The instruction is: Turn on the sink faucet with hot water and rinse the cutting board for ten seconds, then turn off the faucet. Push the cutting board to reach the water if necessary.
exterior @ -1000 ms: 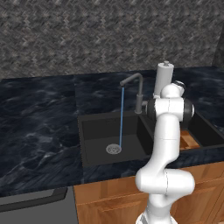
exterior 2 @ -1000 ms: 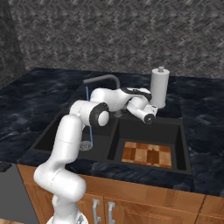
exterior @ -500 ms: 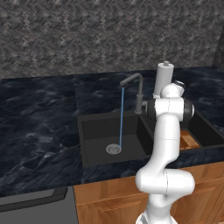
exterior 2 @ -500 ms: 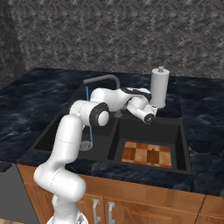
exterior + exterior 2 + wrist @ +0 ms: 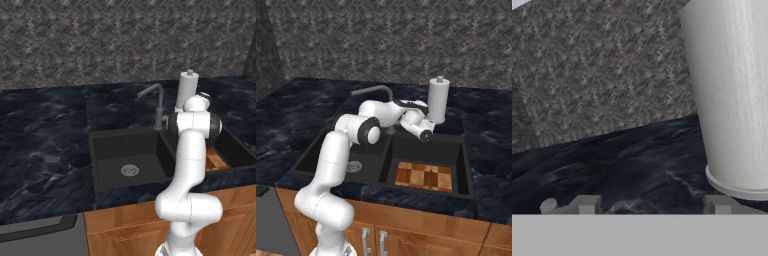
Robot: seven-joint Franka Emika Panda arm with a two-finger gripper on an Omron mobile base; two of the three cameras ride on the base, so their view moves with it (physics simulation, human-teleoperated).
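The black sink (image 5: 466,160) has two basins. The checkered wooden cutting board (image 5: 423,176) lies flat in the right basin, and one corner of it (image 5: 216,161) peeks out beside my arm. The grey faucet (image 5: 376,92) (image 5: 156,98) stands behind the divider, its spout over the left basin with the round drain (image 5: 354,166). No water is in view under the spout. My gripper (image 5: 427,135) (image 5: 652,206) hovers above the back of the right basin, just right of the faucet stem. Its fingertips (image 5: 587,204) stand apart with nothing between them.
A white upright cylinder (image 5: 438,100) (image 5: 187,89) (image 5: 732,95) stands on the dark marbled countertop (image 5: 301,105) close behind my gripper. The grey patterned backsplash (image 5: 100,45) rises behind it. Brown wooden cabinet fronts (image 5: 421,235) run below the counter edge.
The light-blue stream that fell from the spout into the left basin is gone. The arm and the cutting board have hardly moved.
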